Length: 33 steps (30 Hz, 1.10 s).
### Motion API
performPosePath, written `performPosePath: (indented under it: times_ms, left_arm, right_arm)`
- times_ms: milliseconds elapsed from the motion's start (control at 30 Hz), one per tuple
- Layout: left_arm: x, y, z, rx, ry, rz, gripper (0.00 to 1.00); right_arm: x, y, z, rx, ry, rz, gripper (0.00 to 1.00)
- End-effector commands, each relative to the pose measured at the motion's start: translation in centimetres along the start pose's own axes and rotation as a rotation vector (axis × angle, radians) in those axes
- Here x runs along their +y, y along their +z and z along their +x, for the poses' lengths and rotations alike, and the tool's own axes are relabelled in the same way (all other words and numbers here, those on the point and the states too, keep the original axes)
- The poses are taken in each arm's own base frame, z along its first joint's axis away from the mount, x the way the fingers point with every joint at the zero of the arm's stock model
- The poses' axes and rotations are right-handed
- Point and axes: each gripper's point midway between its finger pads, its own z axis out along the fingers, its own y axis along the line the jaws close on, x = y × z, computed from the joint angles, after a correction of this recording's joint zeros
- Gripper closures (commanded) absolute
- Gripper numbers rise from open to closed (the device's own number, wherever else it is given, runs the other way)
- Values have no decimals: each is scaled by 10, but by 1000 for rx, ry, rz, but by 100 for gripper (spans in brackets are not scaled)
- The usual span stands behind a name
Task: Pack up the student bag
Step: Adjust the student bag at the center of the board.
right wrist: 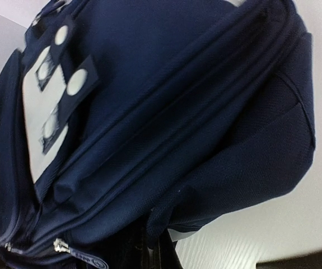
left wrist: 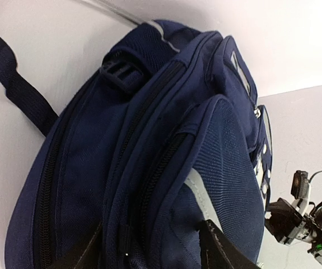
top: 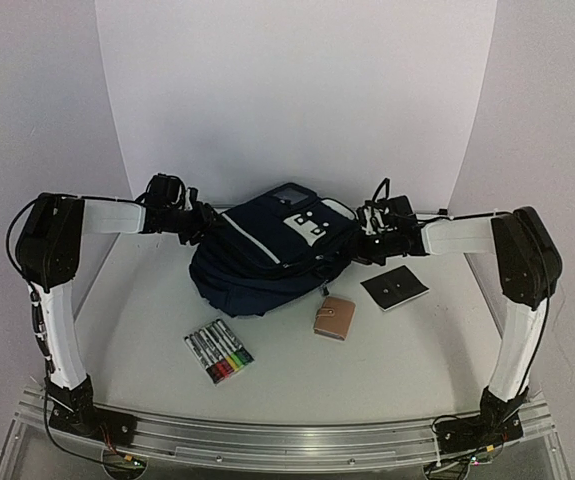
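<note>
The student bag (top: 267,250), navy blue with white stripes and a white front patch, lies in the middle of the table. My left gripper (top: 202,222) is at its left end. In the left wrist view its fingers (left wrist: 225,249) stand wide apart, open, straddling a zippered bulge of the bag (left wrist: 149,140) and touching the fabric. My right gripper (top: 355,245) is at the bag's right end. In the right wrist view it (right wrist: 162,252) is shut on a fold of the bag's fabric (right wrist: 177,112), its fingers mostly hidden by the cloth.
A pack of coloured markers (top: 219,352) lies at the front left of the bag. A tan wallet (top: 334,318) lies in front of the bag. A flat black card-like item (top: 394,289) lies at the right. A white curved backdrop stands behind.
</note>
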Motion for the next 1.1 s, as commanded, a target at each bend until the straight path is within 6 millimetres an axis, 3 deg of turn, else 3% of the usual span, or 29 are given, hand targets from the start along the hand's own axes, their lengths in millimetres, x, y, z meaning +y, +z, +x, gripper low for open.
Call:
performPosePath:
  times_ms: [0, 133, 267, 367, 467, 667, 867, 1067]
  left_arm:
    - [-54, -2, -47, -126, 219, 108, 35]
    - [-33, -17, -48, -145, 284, -50, 19]
    - [-13, -53, -35, -157, 311, -205, 9]
    - [-4, -74, -16, -142, 276, -244, 6]
    - [1, -81, 9, -89, 205, -219, 4]
    - [9, -79, 49, 5, 65, -149, 4]
    - [30, -74, 71, 62, -10, -186, 11]
    - [29, -68, 82, 84, -50, -125, 17]
  right_arm:
    - [21, -28, 15, -31, 3, -24, 86]
    - [20, -49, 17, -51, -15, 12, 51]
    - [46, -73, 5, -75, -90, -12, 37]
    - [69, -78, 7, -57, -167, -45, 30]
    - [79, -66, 19, -6, -208, -79, 31]
    - [77, -33, 30, 70, -246, -101, 44]
    - [69, -9, 30, 105, -266, -90, 51]
    - [60, 6, 40, 141, -260, -79, 51]
